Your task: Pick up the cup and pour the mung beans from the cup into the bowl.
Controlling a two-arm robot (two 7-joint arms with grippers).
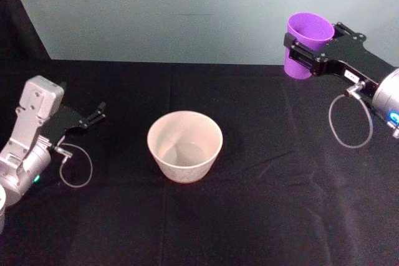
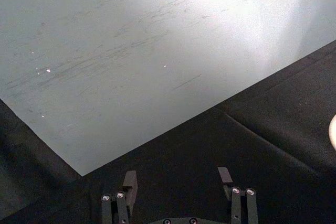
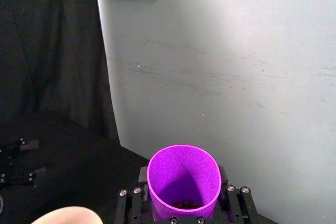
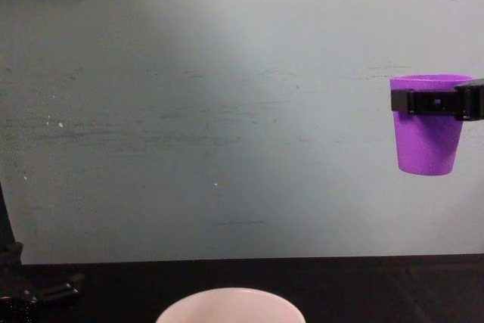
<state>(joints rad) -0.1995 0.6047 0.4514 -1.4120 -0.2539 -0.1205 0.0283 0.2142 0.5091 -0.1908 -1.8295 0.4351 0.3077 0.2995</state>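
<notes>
Purple plastic stands out against a pale grey-green wall (image 1: 187,10): the cup (image 1: 308,45) hangs in the air at the far right of the scene, upright, well above the black cloth (image 1: 262,210) that covers the table. The right gripper (image 1: 307,53) holds it, its black fingers pressed against opposite sides of the cup just under the rim. From the chest camera the cup's narrower base hangs free below the gripper, with the wall behind it. The right wrist camera looks down into the open mouth of the cup, where a few small dark beans (image 3: 184,203) lie at the bottom.

The bowl (image 1: 185,167), wide and pale pink, sits on the cloth near the middle of the table, well to the left of the cup and lower than it. Its inside looks bare.

The left gripper (image 1: 96,113) rests low at the left side of the table, well apart from the bowl. Its two fingers are spread wide with nothing between them, pointing toward the back of the table.
</notes>
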